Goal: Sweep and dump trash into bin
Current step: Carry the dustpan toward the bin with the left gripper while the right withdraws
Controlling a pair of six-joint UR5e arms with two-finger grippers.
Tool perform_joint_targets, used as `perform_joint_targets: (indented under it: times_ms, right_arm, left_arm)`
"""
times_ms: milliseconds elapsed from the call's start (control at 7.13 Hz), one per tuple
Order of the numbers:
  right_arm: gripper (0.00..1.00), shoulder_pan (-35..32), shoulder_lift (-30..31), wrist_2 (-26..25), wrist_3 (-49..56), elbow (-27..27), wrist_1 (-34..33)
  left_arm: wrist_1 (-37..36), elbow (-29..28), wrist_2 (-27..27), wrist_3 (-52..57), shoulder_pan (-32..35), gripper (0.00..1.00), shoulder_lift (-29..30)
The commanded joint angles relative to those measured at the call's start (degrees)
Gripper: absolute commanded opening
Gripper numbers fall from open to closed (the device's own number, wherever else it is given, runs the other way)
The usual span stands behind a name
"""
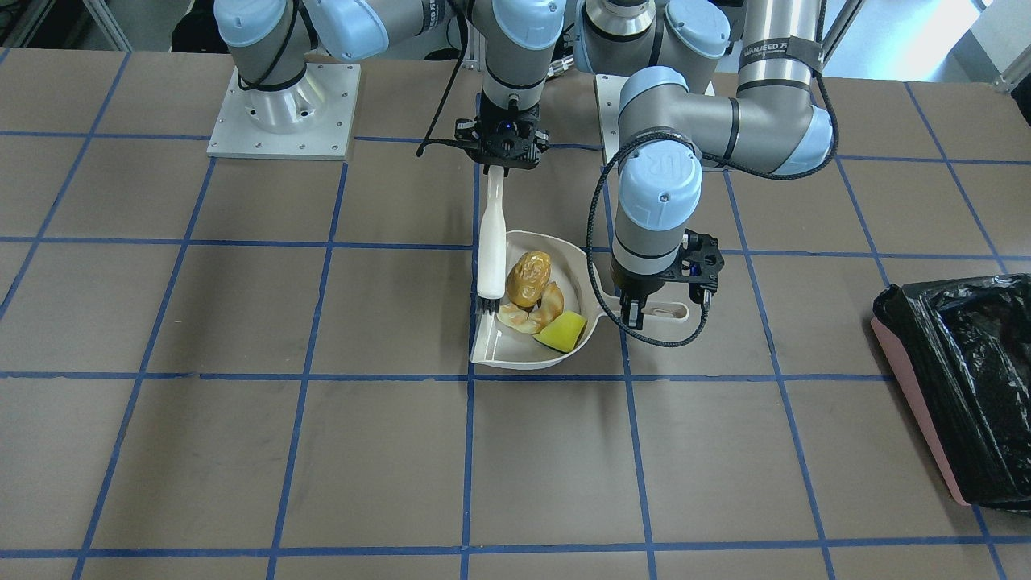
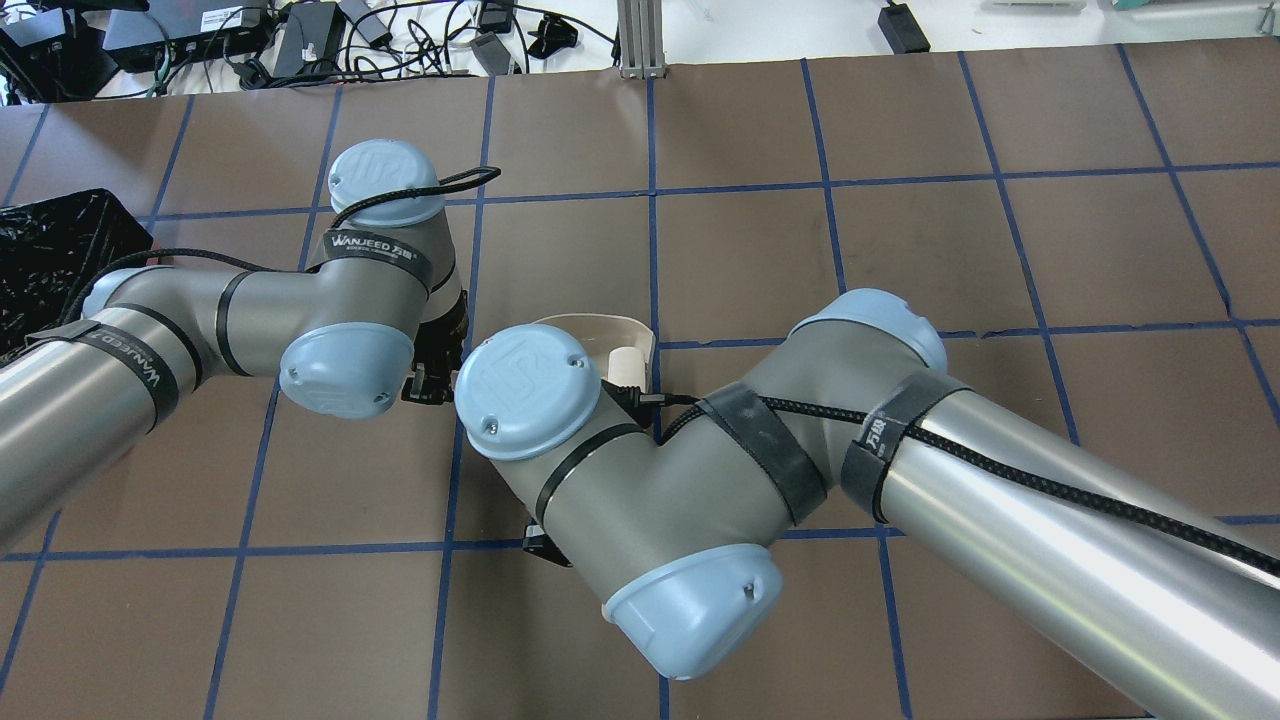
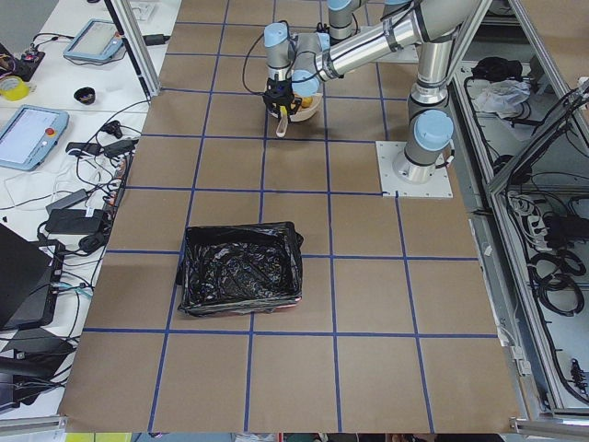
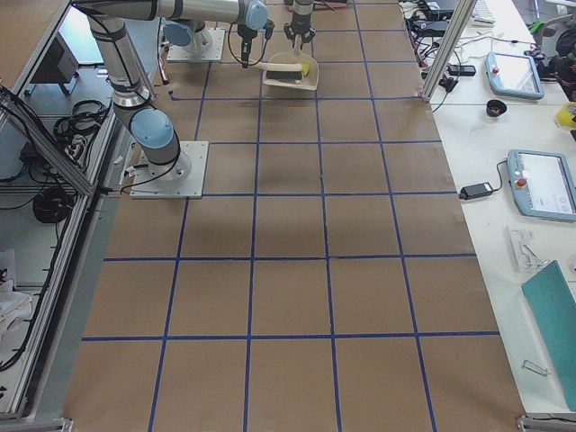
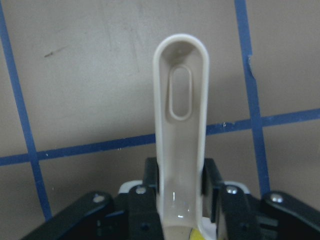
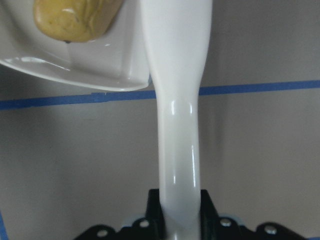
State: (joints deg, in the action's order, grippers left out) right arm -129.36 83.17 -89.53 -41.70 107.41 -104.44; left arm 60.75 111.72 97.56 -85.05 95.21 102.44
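The beige dustpan (image 1: 501, 351) is held up above the table at its middle. All three pieces of trash lie inside it: a glossy orange-yellow lump (image 1: 529, 277), a tan croissant-like piece (image 1: 533, 316) and a yellow sponge-like wedge (image 1: 562, 331). My left gripper (image 1: 644, 311) is shut on the dustpan handle (image 5: 181, 115). A white brush (image 1: 490, 242) is held by its handle in my shut right gripper (image 1: 502, 166), and its dark bristles rest in the pan beside the trash. The bin (image 1: 954, 387), pink with a black bag, stands far off on my left side.
The table is brown with blue tape grid lines. Both arm bases (image 1: 282, 113) are bolted at the robot's edge. In the overhead view my arms hide most of the dustpan (image 2: 590, 328). Screens and cables lie on side benches (image 3: 37, 138) beyond the table.
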Motion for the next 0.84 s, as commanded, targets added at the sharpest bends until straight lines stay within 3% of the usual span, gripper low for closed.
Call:
perform_joint_targets:
  times_ms: [0, 140, 701]
  right_arm:
    - [0.00, 4.08, 0.24, -2.84, 5.54, -0.01, 0.20]
    - [0.00, 8.29, 0.24, -3.63, 9.75, -0.01, 0.37]
    - [0.00, 26.38, 2.17, -4.95, 27.33, -0.01, 0.11]
  left_arm:
    - [-0.02, -0.45, -1.57, 1.81, -2.83, 0.00, -0.05]
    - [-0.46, -0.63, -1.58, 4.25, -4.40, 0.00, -0.14]
    - [5.78, -11.16, -4.22, 12.87, -16.43, 0.00, 0.48]
